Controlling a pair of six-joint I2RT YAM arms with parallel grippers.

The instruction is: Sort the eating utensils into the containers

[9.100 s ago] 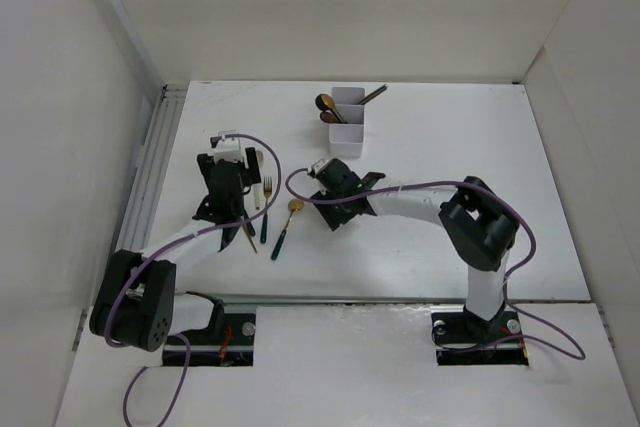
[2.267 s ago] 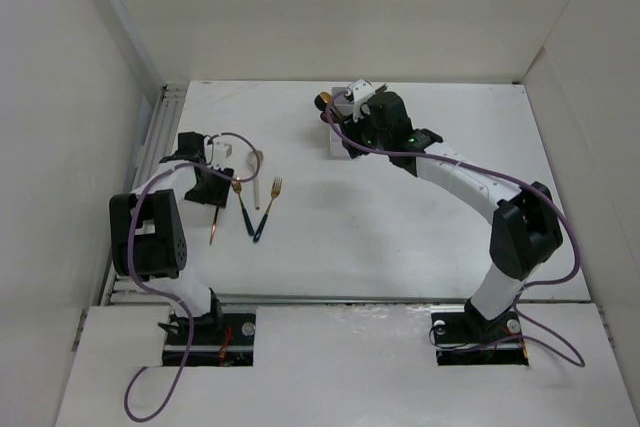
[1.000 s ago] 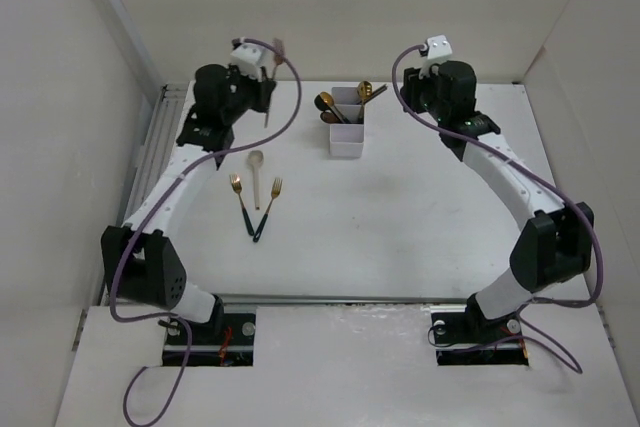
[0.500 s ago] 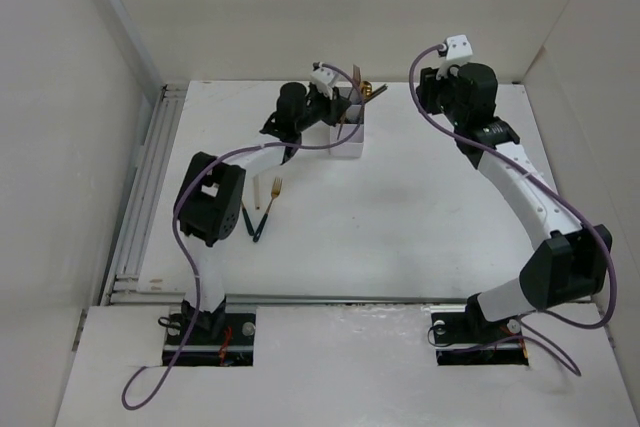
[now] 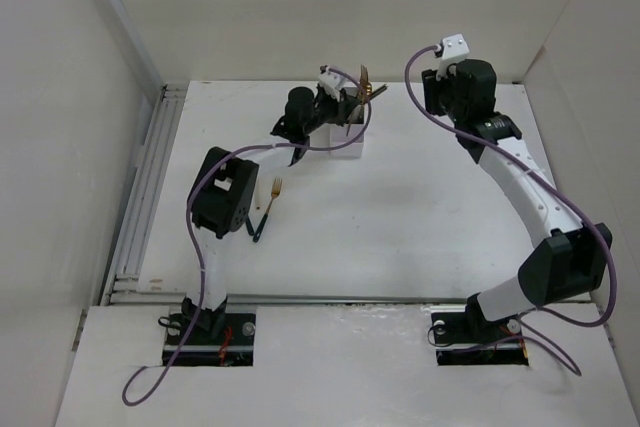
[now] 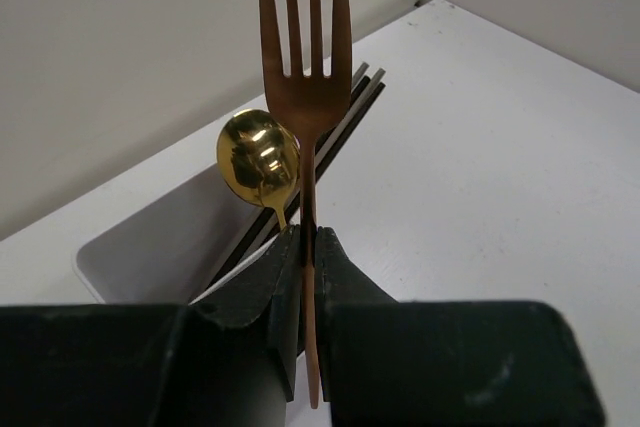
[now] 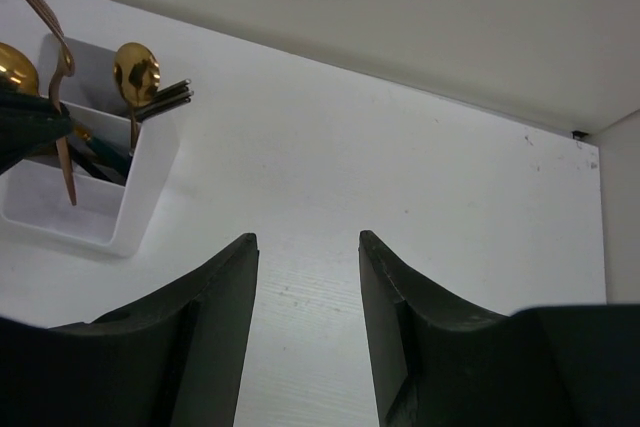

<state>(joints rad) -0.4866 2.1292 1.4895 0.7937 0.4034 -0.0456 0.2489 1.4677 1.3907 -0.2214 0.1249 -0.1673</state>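
One fork [image 6: 303, 77], clamped upright in the left gripper [image 6: 307, 247], hangs apparently over the container [image 6: 140, 252]; the right gripper [image 7: 307, 242] gapes empty, well apart.

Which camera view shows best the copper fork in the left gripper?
The left wrist view: the copper fork fills the frame, tines up, handle clamped in the left gripper. The top view shows it small, above the white box. The right wrist view shows it side-on at the left edge.
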